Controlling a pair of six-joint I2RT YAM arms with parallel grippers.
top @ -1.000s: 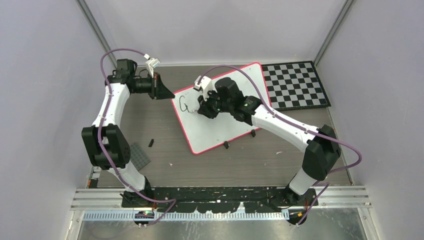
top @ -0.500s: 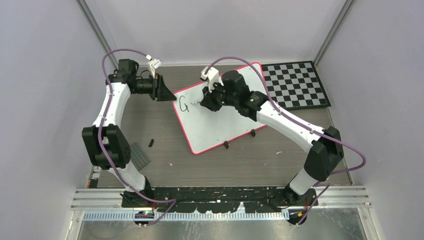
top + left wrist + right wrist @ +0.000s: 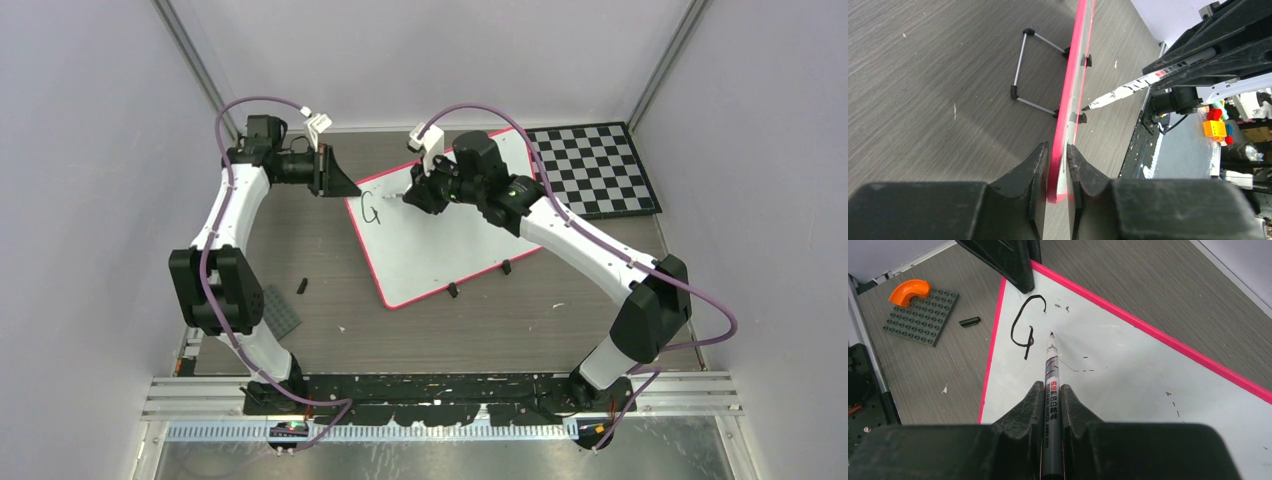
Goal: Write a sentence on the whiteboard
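Observation:
The whiteboard (image 3: 440, 250) with its red-pink rim lies tilted mid-table. Of the sentence, only a black "G" (image 3: 370, 210) shows near the board's far left corner. My left gripper (image 3: 345, 188) straddles that corner. In the left wrist view its jaws (image 3: 1057, 146) are shut on the rim (image 3: 1073, 90), one on each face. My right gripper (image 3: 415, 198) is shut on a grey marker (image 3: 1050, 365). The marker's tip points at the board (image 3: 1148, 375) just right of the "G" (image 3: 1024, 327). Whether the tip touches the board I cannot tell.
A black-and-white checkerboard mat (image 3: 590, 170) lies at the far right. A grey studded plate (image 3: 280, 312) and a small black piece (image 3: 302, 286) lie left of the board. An orange arch (image 3: 910, 290) sits on that plate. A wire stand (image 3: 1020, 70) props the board from behind.
My left gripper opened, shifted slightly at the board's corner and narrowed on the rim. My right gripper carried the marker away from me, its tip now right of the "G".

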